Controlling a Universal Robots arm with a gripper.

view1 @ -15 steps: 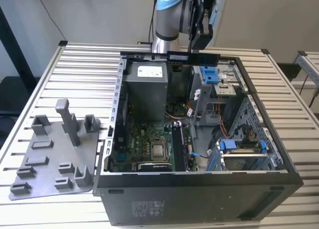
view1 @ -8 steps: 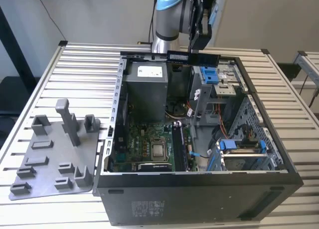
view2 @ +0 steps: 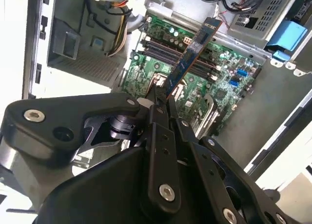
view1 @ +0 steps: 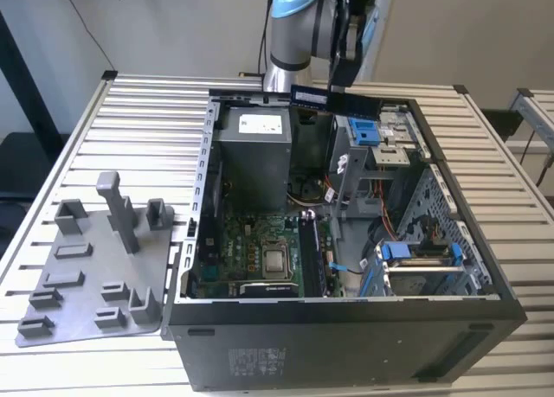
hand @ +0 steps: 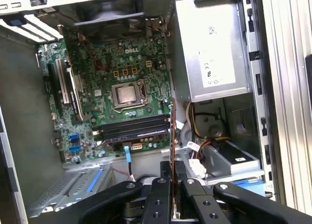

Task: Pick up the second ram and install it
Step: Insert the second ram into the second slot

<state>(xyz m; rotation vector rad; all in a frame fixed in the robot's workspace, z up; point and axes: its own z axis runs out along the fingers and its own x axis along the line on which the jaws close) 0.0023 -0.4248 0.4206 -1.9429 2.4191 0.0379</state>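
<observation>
Gripper (view1: 344, 79) is closed on the second ram (view1: 336, 100), clamping the stick across its flat faces. The stick lies roughly level just below the fingertips, held above the open computer case (view1: 346, 336), which stands on the slatted worktop (view1: 138, 129). In the second wrist view, the stick projects beyond the gripper over the green motherboard (view2: 219, 77), crossing the view of the memory slots (hand: 134, 129). A grey fixture plate (view1: 86, 267) lies on the worktop beside the case, at the exterior view's left.

slatted bench (view1: 147, 112) | open computer case (view1: 346, 345) lying on it | green motherboard (view1: 247, 241) on case floor, CPU (view1: 275, 260) in socket | grey power supply (view1: 251, 150) just beside board | grey fixture plate (view1: 86, 276) touching the case on the exterior view's left
</observation>
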